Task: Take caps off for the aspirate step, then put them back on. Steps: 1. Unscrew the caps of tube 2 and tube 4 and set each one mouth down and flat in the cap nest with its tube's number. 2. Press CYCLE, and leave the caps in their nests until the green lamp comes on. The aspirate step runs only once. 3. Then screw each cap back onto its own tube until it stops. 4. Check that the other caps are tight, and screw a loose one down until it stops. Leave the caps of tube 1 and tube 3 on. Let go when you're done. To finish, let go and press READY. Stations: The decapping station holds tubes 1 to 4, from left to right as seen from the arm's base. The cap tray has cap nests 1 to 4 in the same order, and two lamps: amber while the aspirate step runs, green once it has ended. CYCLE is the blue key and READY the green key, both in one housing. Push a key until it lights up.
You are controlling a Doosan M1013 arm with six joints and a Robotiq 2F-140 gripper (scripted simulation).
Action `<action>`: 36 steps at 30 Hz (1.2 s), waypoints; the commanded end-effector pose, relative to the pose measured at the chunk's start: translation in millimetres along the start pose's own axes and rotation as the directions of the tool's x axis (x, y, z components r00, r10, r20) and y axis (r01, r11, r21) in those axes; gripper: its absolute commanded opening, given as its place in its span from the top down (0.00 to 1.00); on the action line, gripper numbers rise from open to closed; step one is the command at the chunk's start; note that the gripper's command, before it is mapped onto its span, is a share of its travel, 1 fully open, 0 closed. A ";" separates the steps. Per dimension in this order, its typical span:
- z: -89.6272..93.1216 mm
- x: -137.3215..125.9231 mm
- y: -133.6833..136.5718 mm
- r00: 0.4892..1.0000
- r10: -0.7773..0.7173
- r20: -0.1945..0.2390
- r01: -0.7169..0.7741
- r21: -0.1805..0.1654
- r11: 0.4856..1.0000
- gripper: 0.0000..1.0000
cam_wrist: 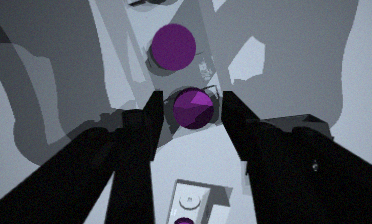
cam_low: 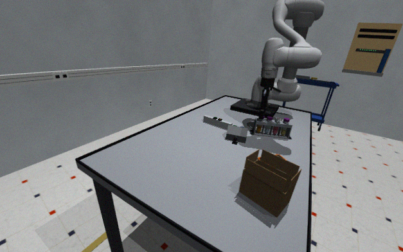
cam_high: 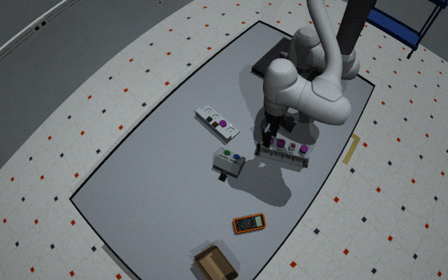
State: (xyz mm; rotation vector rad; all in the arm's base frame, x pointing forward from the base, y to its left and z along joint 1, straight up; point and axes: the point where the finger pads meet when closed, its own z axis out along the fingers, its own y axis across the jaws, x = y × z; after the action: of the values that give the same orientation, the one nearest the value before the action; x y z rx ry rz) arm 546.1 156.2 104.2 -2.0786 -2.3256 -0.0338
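Currently: unscrewing the cap of the rack's end tube.
Black two-finger gripper point(cam_wrist: 191, 107) stands part-open, gripping nothing; round purple cap point(cam_wrist: 192, 108) sits between its jaws; closing and twisting seems next.
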 end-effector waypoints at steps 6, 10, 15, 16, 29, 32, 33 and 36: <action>-0.7 0.3 0.5 0.976 0.215 0.033 -0.215 -0.007 0.977 0.59; -0.7 0.2 0.4 0.976 0.215 0.033 -0.215 -0.007 0.977 0.70; -0.8 0.3 0.5 0.976 0.215 0.032 -0.215 -0.007 0.977 0.70; -0.8 0.3 0.5 0.976 0.215 0.032 -0.215 -0.007 0.977 0.70; -0.8 0.3 0.4 0.991 -0.133 0.033 0.133 0.005 0.991 0.70; -0.8 0.3 0.4 0.960 -0.279 0.032 0.279 0.010 0.960 0.70; -0.8 0.3 0.4 0.945 -0.327 0.031 0.327 0.011 0.945 0.70; -0.9 0.3 0.4 0.885 -0.464 0.029 0.464 0.016 0.886 0.70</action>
State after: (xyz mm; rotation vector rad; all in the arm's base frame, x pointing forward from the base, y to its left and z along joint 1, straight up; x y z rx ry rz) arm 546.0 156.5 104.4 -1.7819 -2.6112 0.0271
